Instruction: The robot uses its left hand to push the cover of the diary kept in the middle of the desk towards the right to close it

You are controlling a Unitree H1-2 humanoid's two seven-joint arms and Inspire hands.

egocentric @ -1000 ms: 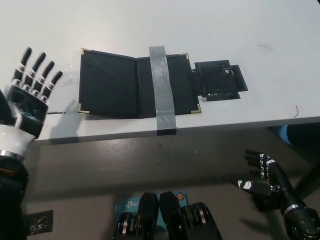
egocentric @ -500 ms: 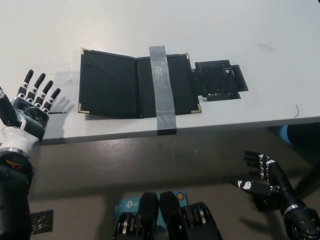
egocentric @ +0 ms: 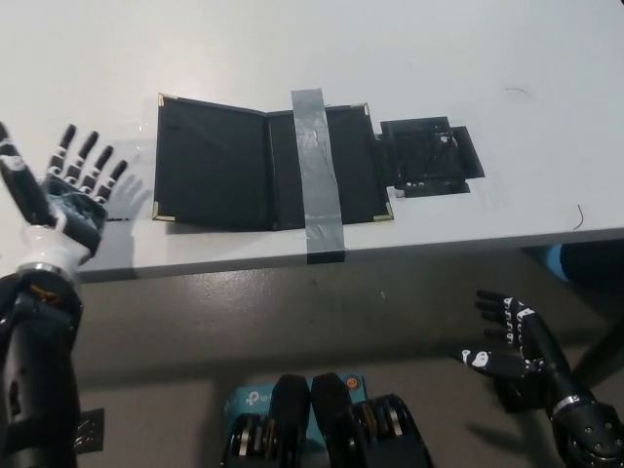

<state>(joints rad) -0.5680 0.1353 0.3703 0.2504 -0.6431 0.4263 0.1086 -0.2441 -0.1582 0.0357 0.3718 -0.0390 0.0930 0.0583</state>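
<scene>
The left hand (egocentric: pixel 70 195) is seen at the left edge of the desk (egocentric: pixel 292 49), raised with its fingers (egocentric: pixel 90 164) spread apart and pointing away from the robot; nothing is held in it. It is placed just left of the diary (egocentric: pixel 219 166), near the diary's lower left corner, with a strip of bare desk between hand and cover; no contact with the cover is seen.

One diary is seen, lying open and flat in the middle of the desk, close to the near edge. Its left cover (egocentric: pixel 207 161) is spread out toward the hand, and brass-coloured corners are visible on it. The diary is crossed from top to bottom by one strip of grey tape (egocentric: pixel 317 171), set just right of the spine and running over the desk's near edge. Nothing is seen lying on the open diary apart from the tape.

One smaller black flat thing (egocentric: pixel 429 156) is found just right of the diary, touching or almost touching its right edge; what it is cannot be told.

The right hand (egocentric: pixel 512 341) is held low at the lower right, below the desk edge and well apart from the diary, with its fingers open and empty.

No containers are seen on the desk.
</scene>
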